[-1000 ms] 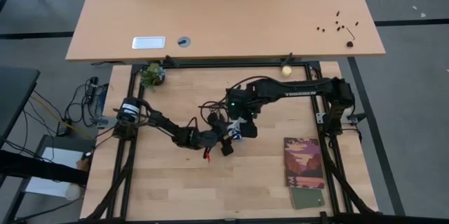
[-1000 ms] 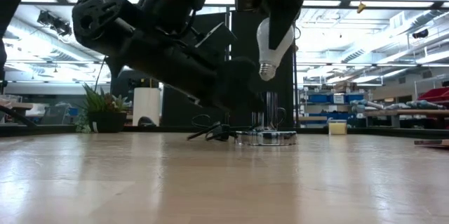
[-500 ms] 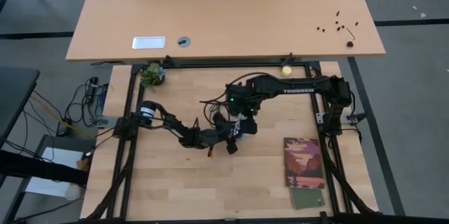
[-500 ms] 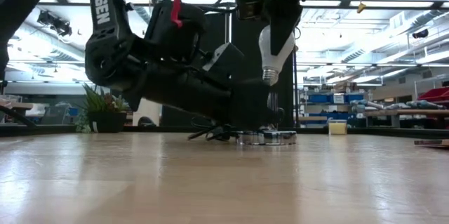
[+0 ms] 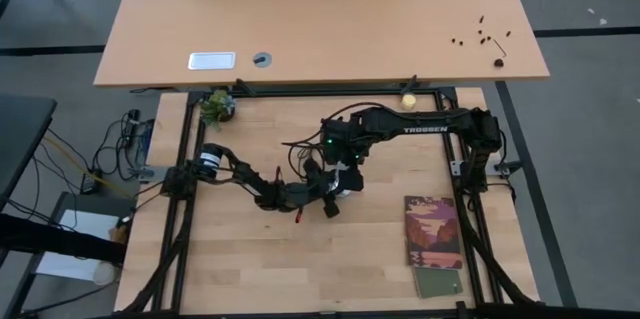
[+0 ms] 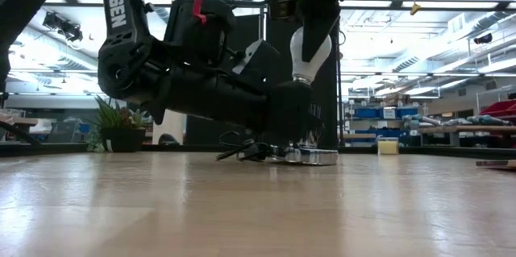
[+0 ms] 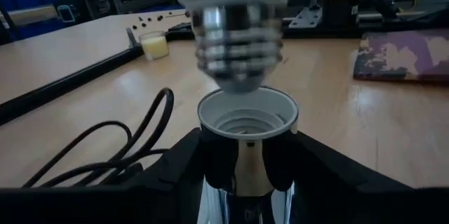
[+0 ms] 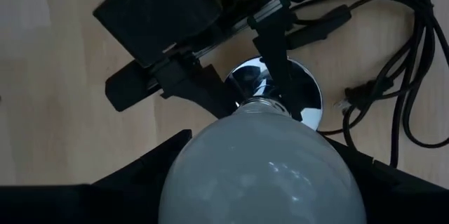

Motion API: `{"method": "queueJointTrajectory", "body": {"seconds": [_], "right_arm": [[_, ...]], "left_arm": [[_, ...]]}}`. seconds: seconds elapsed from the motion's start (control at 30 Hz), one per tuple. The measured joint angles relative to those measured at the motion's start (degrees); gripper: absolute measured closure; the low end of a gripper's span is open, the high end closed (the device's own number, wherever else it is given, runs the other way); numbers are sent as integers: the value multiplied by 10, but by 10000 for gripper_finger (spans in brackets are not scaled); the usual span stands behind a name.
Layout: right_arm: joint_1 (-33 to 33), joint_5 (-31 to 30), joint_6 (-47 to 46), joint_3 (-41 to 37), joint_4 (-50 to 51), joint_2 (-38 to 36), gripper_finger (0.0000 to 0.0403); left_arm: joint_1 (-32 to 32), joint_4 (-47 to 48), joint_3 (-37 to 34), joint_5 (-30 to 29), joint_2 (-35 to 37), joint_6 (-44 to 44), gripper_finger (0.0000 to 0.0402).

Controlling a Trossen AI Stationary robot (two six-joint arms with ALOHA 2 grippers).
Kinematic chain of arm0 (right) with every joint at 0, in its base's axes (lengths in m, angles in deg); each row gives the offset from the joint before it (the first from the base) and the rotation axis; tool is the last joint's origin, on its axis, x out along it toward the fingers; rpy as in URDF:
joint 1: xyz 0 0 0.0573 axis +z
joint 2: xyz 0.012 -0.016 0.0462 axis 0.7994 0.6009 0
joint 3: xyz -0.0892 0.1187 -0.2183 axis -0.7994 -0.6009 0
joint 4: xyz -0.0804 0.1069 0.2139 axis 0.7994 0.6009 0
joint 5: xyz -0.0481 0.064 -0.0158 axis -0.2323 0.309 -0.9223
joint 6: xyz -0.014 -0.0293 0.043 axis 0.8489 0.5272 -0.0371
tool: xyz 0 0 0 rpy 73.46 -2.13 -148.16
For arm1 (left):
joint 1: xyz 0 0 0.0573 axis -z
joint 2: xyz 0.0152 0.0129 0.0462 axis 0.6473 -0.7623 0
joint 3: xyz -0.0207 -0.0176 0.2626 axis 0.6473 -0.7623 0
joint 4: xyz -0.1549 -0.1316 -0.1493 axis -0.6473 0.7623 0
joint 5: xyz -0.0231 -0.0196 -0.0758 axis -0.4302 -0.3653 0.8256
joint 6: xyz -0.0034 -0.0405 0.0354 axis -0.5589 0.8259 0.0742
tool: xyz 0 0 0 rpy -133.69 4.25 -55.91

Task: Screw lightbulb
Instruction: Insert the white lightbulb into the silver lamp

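The white lightbulb (image 6: 310, 46) hangs base down in my right gripper (image 8: 263, 182), which points steeply down over the table's middle (image 5: 345, 167). Its screw base (image 7: 238, 48) hovers just above the open mouth (image 7: 247, 110) of the socket, clear of it. The socket stands on its round silver disc (image 8: 309, 101) on the table. My left gripper (image 7: 242, 182) lies nearly level at table height (image 5: 338, 189), reaching in from the left, shut on the socket's chrome neck. My left gripper pinches the socket's chrome neck (image 7: 242, 175) below the mouth, one finger (image 7: 186, 161) on each side. The fingers come in level from the table's left. The socket stands upright on its disc on the table. My right gripper holds the lightbulb by its glass globe (image 8: 263, 175), pinched between the two fingers (image 8: 140, 171) from above. The bulb hangs lifted clear with its screw base pointing down, leaning a little off upright in the low view.
The socket's black cord (image 8: 396, 76) lies in loops on the table beside the disc. A booklet (image 5: 433, 231) and a green card (image 5: 438, 281) lie at the near right. A small yellowish candle in a glass and a plant (image 5: 216, 106) sit at the far edge.
My left gripper has closed around the socket's neck. The lightbulb has stayed hanging over the socket.
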Motion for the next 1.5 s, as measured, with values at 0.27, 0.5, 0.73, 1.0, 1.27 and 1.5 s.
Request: {"method": "queueJointTrajectory", "body": {"seconds": [0.27,0.5,0.73,1.0,1.27,1.5], "right_arm": [[1,0,-10,0,5,0,133],[-1,0,-29,0,3,0,133],[-7,0,-39,-1,6,29,133],[-7,2,-36,0,3,59,133],[4,-19,-59,1,-41,64,133],[29,-58,-75,0,-34,64,133]], "left_arm": [[0,-7,0,0,0,1,218],[0,-6,0,0,0,2,218],[0,-6,0,0,0,5,218],[0,2,-1,0,0,15,218],[0,2,-2,-3,0,19,218],[0,9,-1,-2,0,28,218]]}}
